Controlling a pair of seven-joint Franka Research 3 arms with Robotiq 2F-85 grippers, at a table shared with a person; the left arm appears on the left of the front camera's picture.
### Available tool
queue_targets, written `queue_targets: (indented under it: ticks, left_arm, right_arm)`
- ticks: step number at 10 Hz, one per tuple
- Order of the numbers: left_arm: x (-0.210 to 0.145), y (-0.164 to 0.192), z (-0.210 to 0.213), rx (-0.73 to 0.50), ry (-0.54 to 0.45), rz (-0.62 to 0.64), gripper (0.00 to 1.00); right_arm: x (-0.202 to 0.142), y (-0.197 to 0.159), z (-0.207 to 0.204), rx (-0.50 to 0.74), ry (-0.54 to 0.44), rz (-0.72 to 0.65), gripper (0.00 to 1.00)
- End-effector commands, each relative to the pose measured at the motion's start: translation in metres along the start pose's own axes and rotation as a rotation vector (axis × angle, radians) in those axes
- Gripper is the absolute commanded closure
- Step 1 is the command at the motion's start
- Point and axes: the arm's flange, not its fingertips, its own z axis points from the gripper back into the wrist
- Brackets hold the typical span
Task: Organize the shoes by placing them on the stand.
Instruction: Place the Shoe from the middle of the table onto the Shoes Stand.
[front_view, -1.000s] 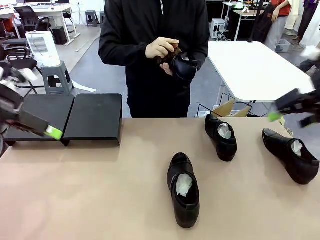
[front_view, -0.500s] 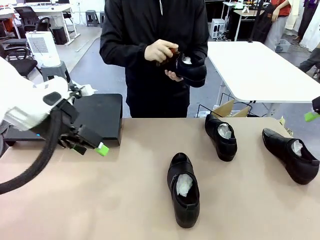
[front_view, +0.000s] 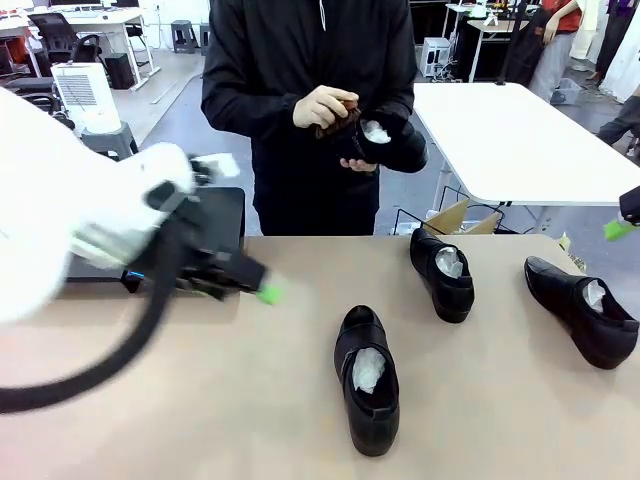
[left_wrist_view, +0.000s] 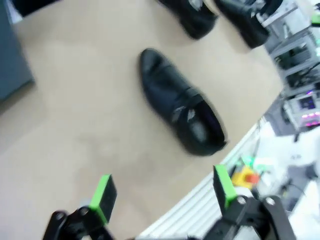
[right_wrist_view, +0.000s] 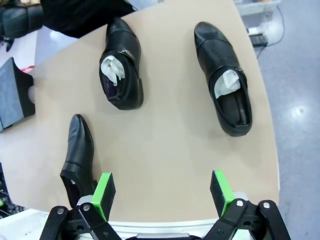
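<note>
The nearest shoe (front_view: 366, 380) lies at the lower middle of the front view, toe pointing away, with white paper showing in its opening. The left gripper (left_wrist_view: 164, 186) hangs above the table (front_view: 200, 400) at the middle left of that view, its jaws spread wide and empty. In its own wrist view the shoe lies diagonally just above the fingers.

This looks like the reach for that shoe. To do it well, roll the wrist so the pads close across the shoe's narrow width near the opening, not along its length, and come down straight. Glossy leather may slip, so grip low on the sides. The arm is blurred in the front view, so its height above the table is hard to judge.

The right gripper (right_wrist_view: 162, 192) is also wide and empty, with the right-hand shoe (front_view: 582, 310) and the middle shoe (front_view: 442, 272) lying below it.

Farther back, at the upper left, is the stand (front_view: 215, 215). The arm covers most of it, and no shoe shows on the part in view. Beyond the table, a person's hands (front_view: 325, 103) hold the fourth shoe (front_view: 392, 142).
</note>
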Motion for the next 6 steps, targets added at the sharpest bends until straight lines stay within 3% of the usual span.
queue_targets:
  ticks: [1, 2, 6]
  left_arm:
    - [0.016, -0.045, -0.048, 0.044, -0.024, 0.088, 0.0]
    - [0.017, -0.067, -0.072, 0.105, 0.059, 0.149, 0.0]
    - [0.022, -0.134, -0.131, 0.258, 0.149, 0.132, 0.0]
  right_arm:
    - [0.0, 0.001, 0.0, 0.016, 0.003, 0.006, 0.0]
    - [0.0, 0.001, 0.0, 0.016, 0.003, 0.006, 0.0]
    - [0.0, 0.001, 0.0, 0.016, 0.003, 0.006, 0.0]
